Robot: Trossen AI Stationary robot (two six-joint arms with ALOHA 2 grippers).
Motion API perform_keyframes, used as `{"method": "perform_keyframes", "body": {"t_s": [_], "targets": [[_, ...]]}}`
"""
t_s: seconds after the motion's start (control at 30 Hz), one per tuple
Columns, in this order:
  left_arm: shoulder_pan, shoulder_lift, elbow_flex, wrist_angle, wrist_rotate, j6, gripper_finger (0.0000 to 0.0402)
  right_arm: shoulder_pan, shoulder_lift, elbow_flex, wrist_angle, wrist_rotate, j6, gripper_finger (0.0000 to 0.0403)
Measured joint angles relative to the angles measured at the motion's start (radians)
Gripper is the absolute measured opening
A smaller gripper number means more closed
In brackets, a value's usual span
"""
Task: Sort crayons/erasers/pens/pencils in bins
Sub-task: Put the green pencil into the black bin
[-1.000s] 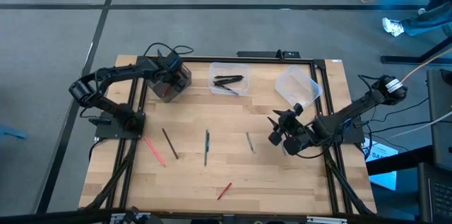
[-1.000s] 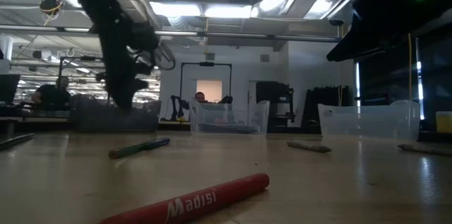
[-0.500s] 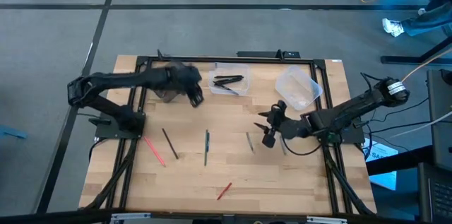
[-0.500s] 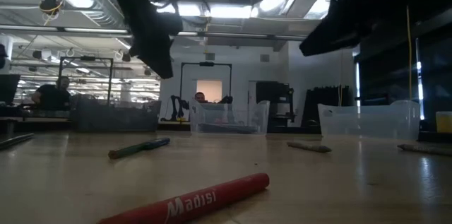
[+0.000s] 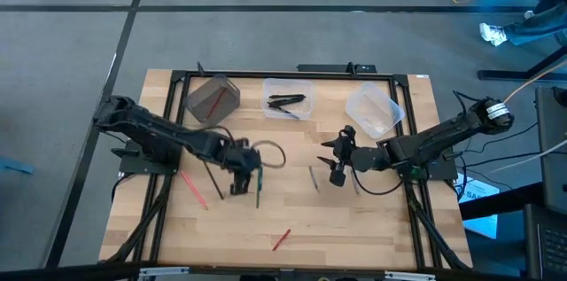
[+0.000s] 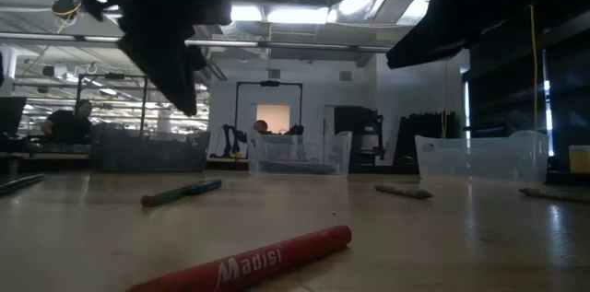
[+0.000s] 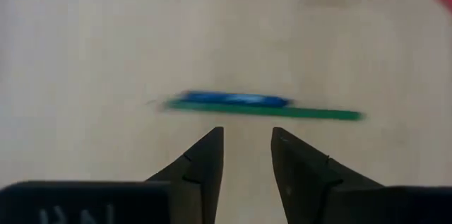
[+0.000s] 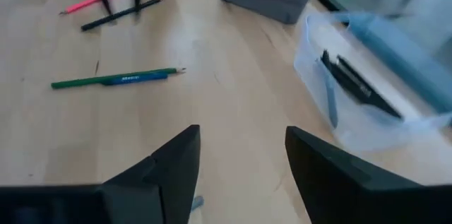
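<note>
Green pencil point(image 5: 259, 187) lay on bench point(image 5: 372, 219) w/ blue pen alongside, touching. Left hand point(image 5: 241, 177) open, empty, above; closing risked pinching both. Right hand point(image 5: 337, 162) open, empty.

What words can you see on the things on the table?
"Madisi" in white letters, on the red crayon lying nearest the low camera.
The blue pen against the green pencil: too blurred to read.
White marks on the left gripper's body: cut off, not readable.
</note>
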Motion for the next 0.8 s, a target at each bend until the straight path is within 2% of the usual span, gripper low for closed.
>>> {"method": "perform_keyframes", "body": {"t_s": [0.1,0.2,0.33,0.5,0.67,0.8], "targets": [[-0.059,0.079,0.023,0.042,0.046,0.147,0.0107,0.0,0.0,0.0,0.02,0.015,-0.121,0.0213],[-0.096,0.168,0.08,-0.011,0.044,0.338,0.0106,0.0,0.0,0.0,0.047,0.015,-0.2,0.0213],[-0.093,0.27,0.194,-0.155,-0.006,0.505,0.0106,0.0,0.0,0.0,0.046,0.015,-0.198,0.0213],[-0.081,0.354,0.34,-0.319,0.007,0.703,0.0106,0.0,0.0,0.0,0.011,0.015,-0.197,0.0213],[-0.101,0.405,0.416,-0.345,0.017,0.924,0.0106,0.0,0.0,0.0,-0.046,0.016,-0.154,0.0213],[-0.127,0.46,0.457,-0.336,0.002,1.039,0.0102,0.0,0.0,0.0,-0.081,0.016,-0.122,0.0213]]}}
